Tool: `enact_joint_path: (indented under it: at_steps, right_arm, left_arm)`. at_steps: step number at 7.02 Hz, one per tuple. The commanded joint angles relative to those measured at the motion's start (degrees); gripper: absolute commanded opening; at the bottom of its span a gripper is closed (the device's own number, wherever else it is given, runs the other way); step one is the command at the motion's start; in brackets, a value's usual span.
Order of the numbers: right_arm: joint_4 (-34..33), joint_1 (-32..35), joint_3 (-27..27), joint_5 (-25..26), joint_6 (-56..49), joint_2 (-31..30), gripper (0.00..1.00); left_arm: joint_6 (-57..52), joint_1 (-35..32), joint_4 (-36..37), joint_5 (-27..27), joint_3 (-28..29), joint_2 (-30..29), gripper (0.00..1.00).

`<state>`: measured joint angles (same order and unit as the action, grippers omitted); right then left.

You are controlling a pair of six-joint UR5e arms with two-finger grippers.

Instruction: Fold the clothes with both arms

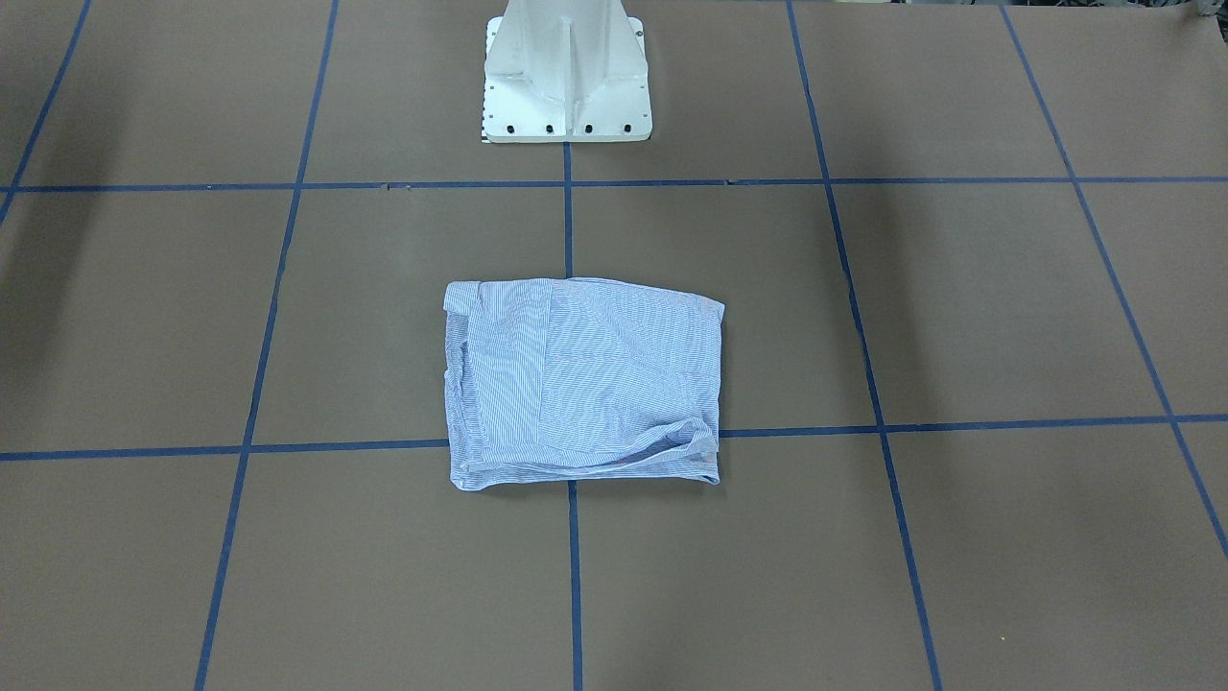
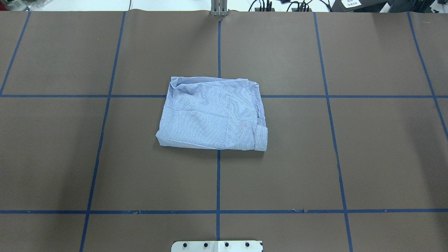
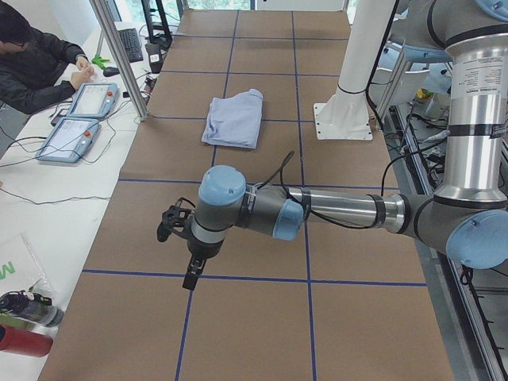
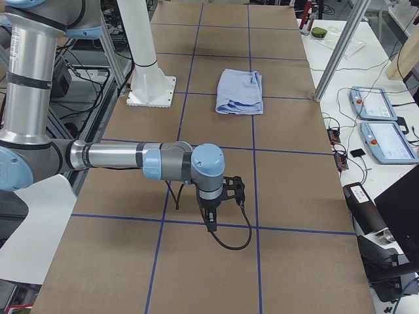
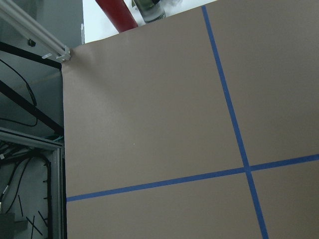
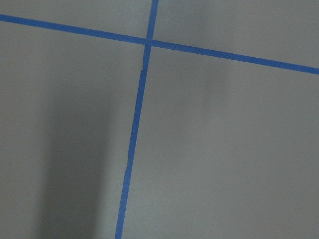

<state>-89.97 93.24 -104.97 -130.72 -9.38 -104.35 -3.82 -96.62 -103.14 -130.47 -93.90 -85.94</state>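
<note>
Shirt (image 1: pixel 583 382): light blue with fine white stripes, folded into a compact rectangle. It lies flat at the middle of the tabletop (image 1: pixel 959 307), in front of the white pedestal (image 1: pixel 566 77), and covers a crossing of the blue tape lines (image 2: pixel 329 96) that grid the brown surface. One rolled edge is slightly rumpled.

Left arm (image 3: pixel 333 210): stretched high over the tabletop's end on the robot's left, well apart from the shirt. The left tool (image 3: pixel 190 279) points down from high above the table. Whether it is wide or narrow cannot be told.

Right arm (image 4: pixel 124 157): stretched over the opposite end, likewise well apart from the shirt. The right tool (image 4: pixel 211 226) points down near a tape line; its state cannot be told either.

The right wrist view shows only brown surface and tape. A person (image 3: pixel 32 63) sits at a side desk with two control tablets (image 3: pixel 79 119).
</note>
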Motion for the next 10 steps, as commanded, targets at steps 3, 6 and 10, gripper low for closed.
enact_joint_path:
  at_steps: [3, 6, 10]
  right_arm:
    - [-0.72, -4.54, -1.36, 1.42, 1.12, -0.94, 1.00]
    - [-2.93, -5.87, -1.90, 6.35, 0.24, -1.55, 1.00]
    - [-2.57, -4.30, -1.90, 0.47, 0.33, -3.49, 1.00]
  left_arm:
    - [0.04, 0.55, 0.04, -7.79, 1.35, 2.97, 1.00]
    - [0.04, 2.56, 0.13, -4.48, 0.57, 2.97, 1.00]
    - [0.04, 2.58, 0.13, -4.10, 0.12, 3.67, 1.00]
